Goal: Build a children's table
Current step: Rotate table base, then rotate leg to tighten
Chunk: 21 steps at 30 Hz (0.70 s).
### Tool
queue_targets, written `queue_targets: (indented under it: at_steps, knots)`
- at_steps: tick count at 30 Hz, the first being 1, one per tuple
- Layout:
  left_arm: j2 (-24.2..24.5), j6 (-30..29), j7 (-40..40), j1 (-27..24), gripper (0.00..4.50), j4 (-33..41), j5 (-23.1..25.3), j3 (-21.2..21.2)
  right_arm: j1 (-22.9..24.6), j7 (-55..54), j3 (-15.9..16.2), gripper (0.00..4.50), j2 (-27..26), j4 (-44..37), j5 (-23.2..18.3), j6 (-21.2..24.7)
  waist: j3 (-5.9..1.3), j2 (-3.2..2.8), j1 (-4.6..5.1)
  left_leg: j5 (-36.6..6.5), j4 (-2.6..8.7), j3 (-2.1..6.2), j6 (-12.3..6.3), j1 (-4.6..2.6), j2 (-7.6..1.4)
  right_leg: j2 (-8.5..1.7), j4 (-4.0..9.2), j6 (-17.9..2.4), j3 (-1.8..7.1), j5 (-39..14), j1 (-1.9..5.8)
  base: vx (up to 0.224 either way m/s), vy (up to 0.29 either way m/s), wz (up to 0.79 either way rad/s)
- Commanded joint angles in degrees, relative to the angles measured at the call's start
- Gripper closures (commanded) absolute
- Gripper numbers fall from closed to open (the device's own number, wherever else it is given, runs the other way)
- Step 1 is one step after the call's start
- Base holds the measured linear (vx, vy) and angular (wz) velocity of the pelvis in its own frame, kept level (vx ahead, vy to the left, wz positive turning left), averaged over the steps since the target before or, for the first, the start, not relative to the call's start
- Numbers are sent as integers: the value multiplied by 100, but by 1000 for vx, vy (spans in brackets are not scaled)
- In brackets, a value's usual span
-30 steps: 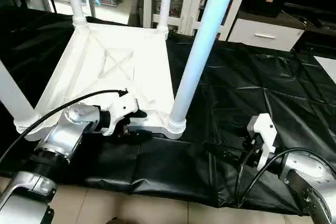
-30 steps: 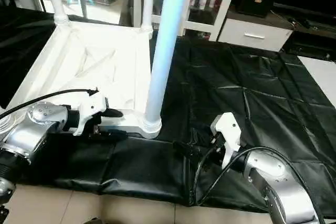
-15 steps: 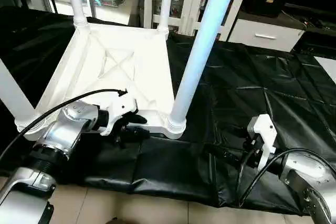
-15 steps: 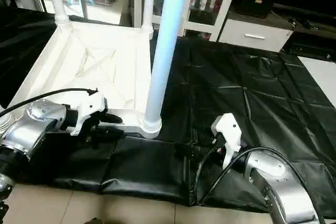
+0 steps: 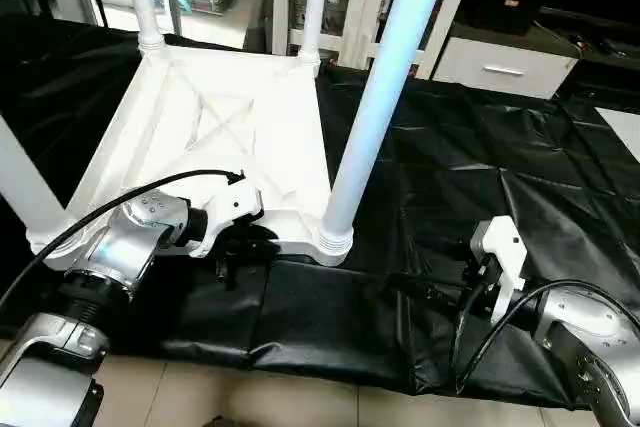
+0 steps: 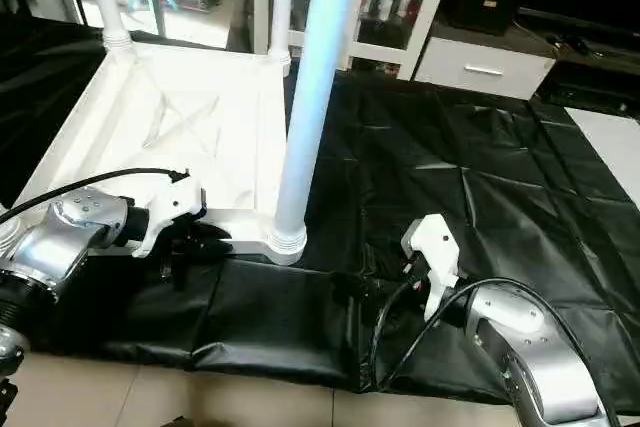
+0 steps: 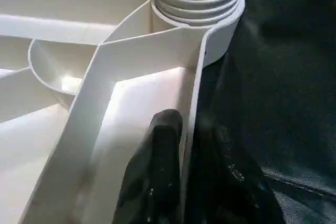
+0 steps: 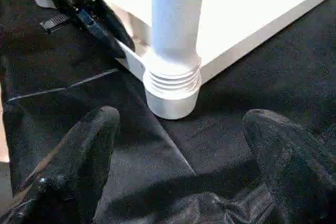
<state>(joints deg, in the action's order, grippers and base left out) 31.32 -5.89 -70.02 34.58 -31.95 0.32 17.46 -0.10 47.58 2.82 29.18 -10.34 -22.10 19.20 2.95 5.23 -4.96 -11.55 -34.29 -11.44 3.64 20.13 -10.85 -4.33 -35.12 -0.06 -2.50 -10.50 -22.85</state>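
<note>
White plastic rectangular table top (image 5: 240,137) lies upside down on the black floor sheet (image 5: 480,167), tapered white legs (image 5: 375,107) standing in its corner sockets. Over the last second the left gripper (image 7: 181,182) has pinched its fingers onto the top's near rim, so assembly looks done and lifting or turning may follow. The right gripper (image 8: 178,145) waits nearby, fingers apart.

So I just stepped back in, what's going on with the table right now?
The table top lies upside down on the black sheet, with legs standing up from its corner sockets. The left claw has one finger inside and one outside the top's near edge wall, pinching the rim close to the nearest leg. The right claw is open, low over the sheet facing that same leg's base, and holds nothing.
</note>
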Motion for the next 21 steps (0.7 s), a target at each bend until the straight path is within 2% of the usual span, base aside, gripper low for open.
queue_targets:
  at_steps: [1,6,10,11,12,13,14,15,16,17,18,21]
  knots:
    - [-14,-97,-168,-105,417,-27,154,295,-74,-4,-47,42,13,86,28,-82,-320,-108,9,-1323,465,141,113,-88,-282,-394,376,-1142,249,-1003,195,0,0,0]
    - [-42,-99,-207,-266,448,165,161,378,-149,-36,-68,42,-37,161,10,-69,-319,-103,23,-1300,468,141,104,-80,-285,-399,370,-1178,247,-966,203,0,0,0]
    - [-291,-160,-50,-500,448,597,13,317,-316,-350,-89,42,-199,351,98,60,-314,-98,49,-1336,465,137,111,-76,-291,-410,383,-1183,253,-1110,205,0,0,0]
    - [-336,-205,-11,-534,448,687,-19,310,-332,-372,-82,42,-221,362,102,72,-314,-75,54,-1349,461,132,103,-77,-282,-400,399,-1156,250,-1212,194,0,0,0]
    - [-442,-311,81,-615,448,901,-90,295,-369,-419,-63,42,-272,383,104,103,-319,-82,54,-1334,459,135,106,-78,-288,-407,385,-1156,253,-1213,201,0,0,0]
    - [-511,-356,194,-639,448,987,-89,287,-382,-407,-39,42,-278,390,115,101,-315,-46,59,-1299,454,128,70,-69,-287,-402,398,-1140,252,-1242,193,0,0,0]
    - [-567,-377,288,-656,448,1054,-85,283,-395,-395,-18,42,-280,400,132,92,-320,-71,40,-1265,446,128,27,-73,-288,-404,396,-1123,255,-1264,189,0,0,0]
    - [-607,-354,344,-674,448,1121,-82,288,-412,-389,0,42,-282,419,158,70,-321,-69,31,-1233,442,124,4,-71,-285,-402,399,-1102,256,-1263,190,0,0,0]
    - [-665,-346,387,-683,448,1194,-103,273,-451,-383,4,42,-285,457,181,30,-320,-15,31,-1194,436,115,-31,-61,-281,-397,403,-1075,257,-1286,193,0,0,0]
    - [-719,-348,429,-687,448,1255,-120,254,-487,-375,5,42,-287,493,200,-6,-317,-57,11,-1140,440,121,-63,-53,-275,-406,415,-1005,258,-1435,188,0,0,0]
    - [-741,-333,441,-676,448,1298,-99,277,-528,-344,28,42,-269,540,247,-69,-320,-42,13,-1137,436,118,-65,-54,-273,-403,417,-978,256,-1473,186,0,0,0]
    - [-810,-346,466,-652,448,1396,-59,311,-615,-213,101,42,-231,628,286,-184,-326,-49,7,-1127,437,124,-64,-52,-273,-406,424,-904,254,-1547,178,0,0,0]
